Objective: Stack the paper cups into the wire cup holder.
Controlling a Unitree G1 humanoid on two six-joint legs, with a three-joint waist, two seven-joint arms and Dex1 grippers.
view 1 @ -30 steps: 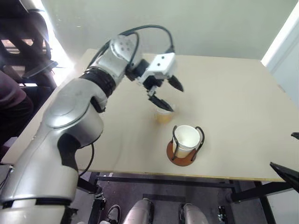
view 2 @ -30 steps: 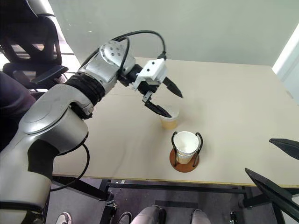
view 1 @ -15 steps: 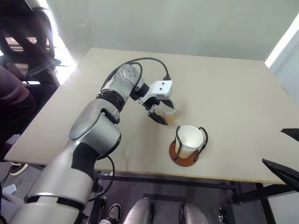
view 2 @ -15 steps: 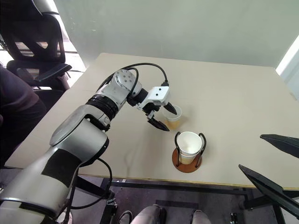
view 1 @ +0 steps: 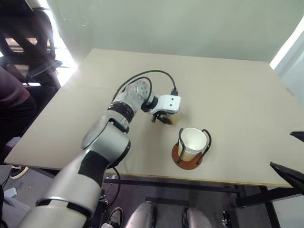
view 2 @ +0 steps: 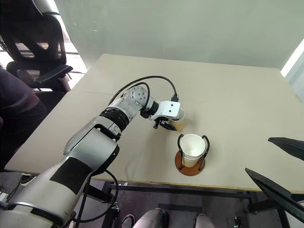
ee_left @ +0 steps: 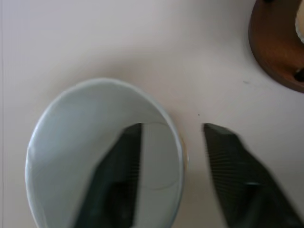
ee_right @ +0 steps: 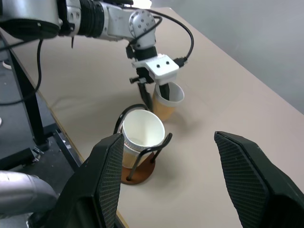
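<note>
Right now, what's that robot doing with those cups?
It's stacking paper cups. The wire cup holder near the table's front edge already has at least one cup standing in it. The left gripper has its jaws astride the wall of a loose cup on the table, one inside and one outside, not yet pinched tight. The right gripper hangs open, holding nothing.

Loose paper cup [view 1: 172,117] behind left tool [view 1: 163,118]

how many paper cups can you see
2 clearly: one white-and-orange paper cup on the table at the left tool; another in the wire holder, possibly with more nested inside.
</note>
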